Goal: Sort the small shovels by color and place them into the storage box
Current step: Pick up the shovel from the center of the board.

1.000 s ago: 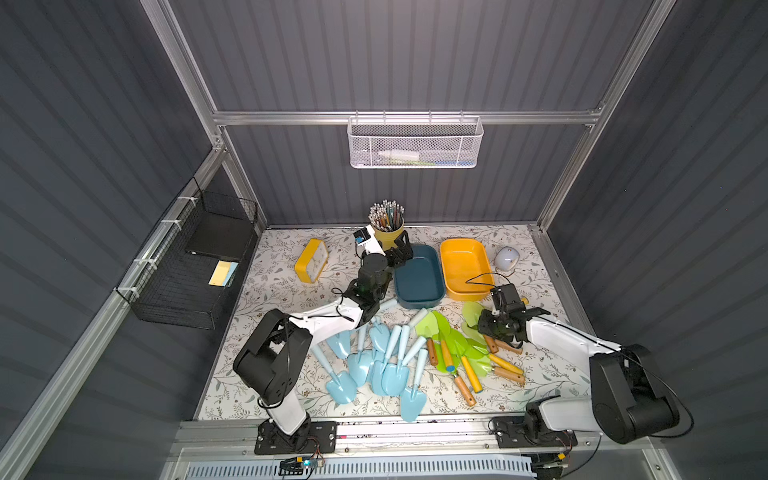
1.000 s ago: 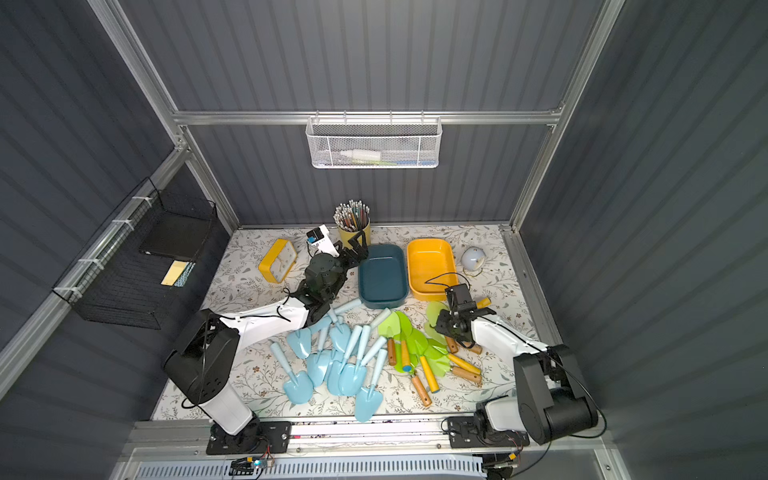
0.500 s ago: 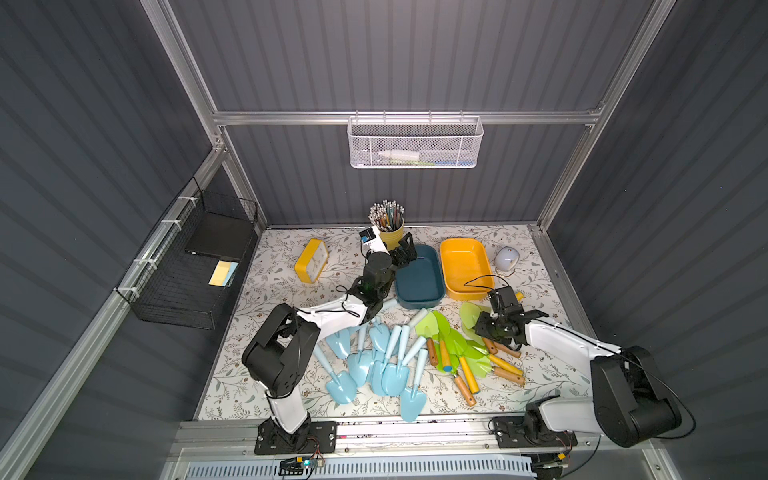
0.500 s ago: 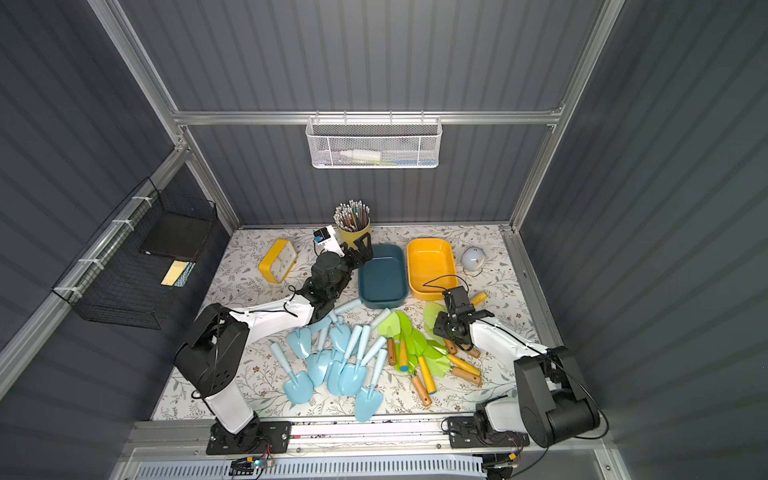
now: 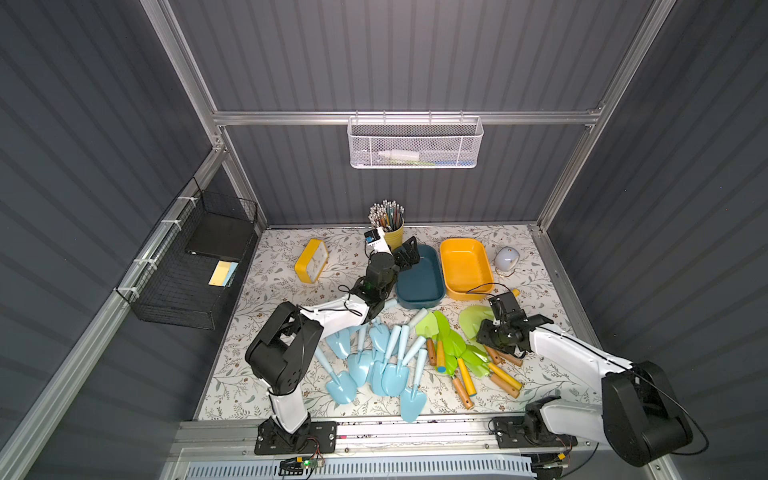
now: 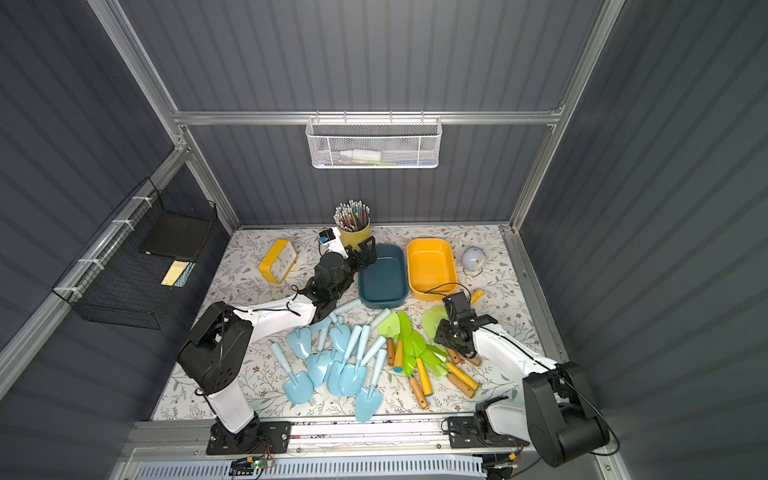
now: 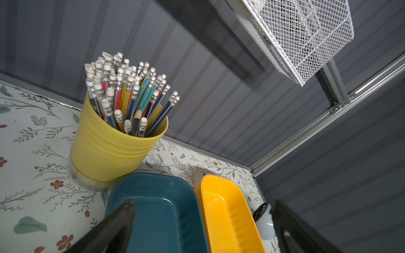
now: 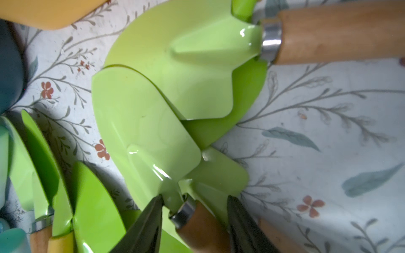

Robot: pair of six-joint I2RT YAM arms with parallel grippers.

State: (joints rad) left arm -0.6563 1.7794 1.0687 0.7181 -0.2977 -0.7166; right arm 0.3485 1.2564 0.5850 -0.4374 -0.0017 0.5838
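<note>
Left gripper stands wide and empty over the upper-left corner of the teal box. Pale blue shovels lie heaped at lower centre, with the green shovels just right of them. Right gripper straddles one green shovel's wooden handle, part open and not clamped. Judged light, stiff and slippery on the glossy blade, so grip the handle; the floral table is crowded and the walls are close.
</note>
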